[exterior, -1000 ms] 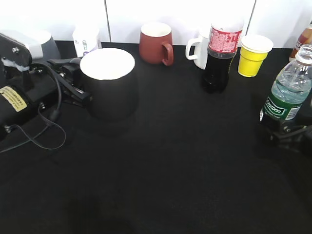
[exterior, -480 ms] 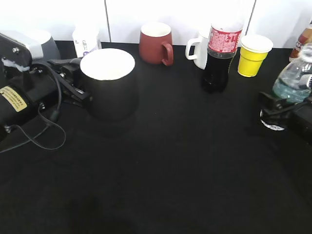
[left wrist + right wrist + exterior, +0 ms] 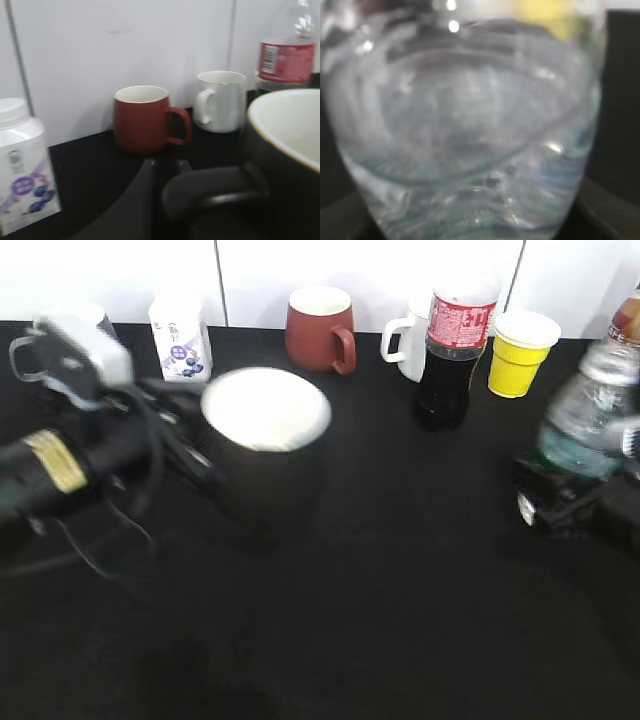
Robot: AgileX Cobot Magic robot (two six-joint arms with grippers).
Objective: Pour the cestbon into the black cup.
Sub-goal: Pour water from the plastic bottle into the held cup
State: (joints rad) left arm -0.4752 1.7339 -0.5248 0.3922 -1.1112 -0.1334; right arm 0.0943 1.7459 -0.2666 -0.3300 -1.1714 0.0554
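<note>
Cestbon bottle (image 3: pixel 590 415), label blurred beyond reading, tilts at the table's (image 3: pixel 400 590) right edge, pinched by the right tool (image 3: pixel 560 505). Left tool (image 3: pixel 185 450) clamps the black cup's (image 3: pixel 268 445) handle, left of centre.

A staged robot test bench, it seems, not a home kitchen: a tabletop covered in plain black cloth (image 3: pixel 380 590) against bare white wall panels (image 3: pixel 370 265), with assorted drinkware lined along the back, including a dark red ceramic mug (image 3: pixel 320 330), a yellow paper cup (image 3: pixel 522 353) and a red-labelled cola bottle (image 3: pixel 453 345).
</note>
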